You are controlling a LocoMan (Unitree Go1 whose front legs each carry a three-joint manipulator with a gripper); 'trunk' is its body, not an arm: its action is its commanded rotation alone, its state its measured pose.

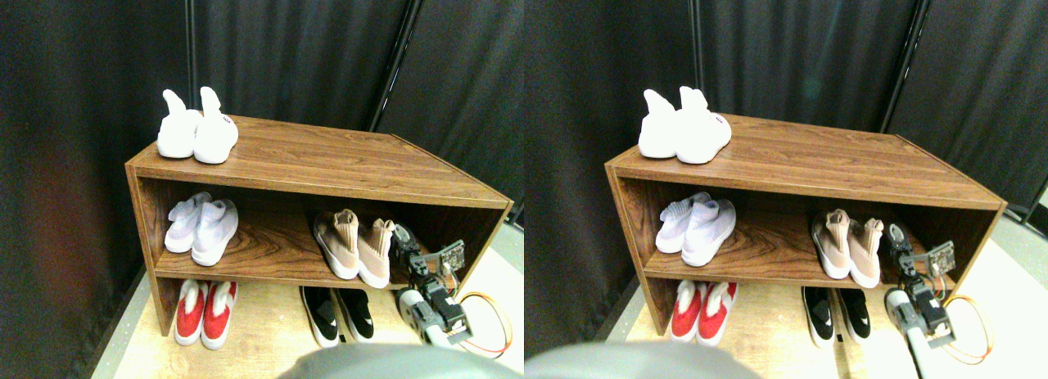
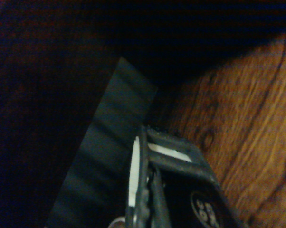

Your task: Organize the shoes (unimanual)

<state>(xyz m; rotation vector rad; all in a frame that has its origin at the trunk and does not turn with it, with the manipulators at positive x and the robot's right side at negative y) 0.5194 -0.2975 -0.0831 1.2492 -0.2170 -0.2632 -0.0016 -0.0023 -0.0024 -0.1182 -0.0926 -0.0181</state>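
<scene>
While the wrist view gives me only dark wood grain and one jaw frame, I can't tell if the right gripper (image 1: 403, 238) is open or closed. Stereo shows it on the middle shelf (image 1: 270, 252) just beside the tan pair (image 1: 356, 244). Five pairs counted: two white, one tan, one red, black pair (image 1: 337, 313) on the floor.

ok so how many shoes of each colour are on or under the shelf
white knit sock shoes: 2
pale lilac knit shoes: 2
tan-beige ribbed-collar shoes: 2
red and white shoes: 2
low black shoes with white marks: 2
total: 10
</scene>
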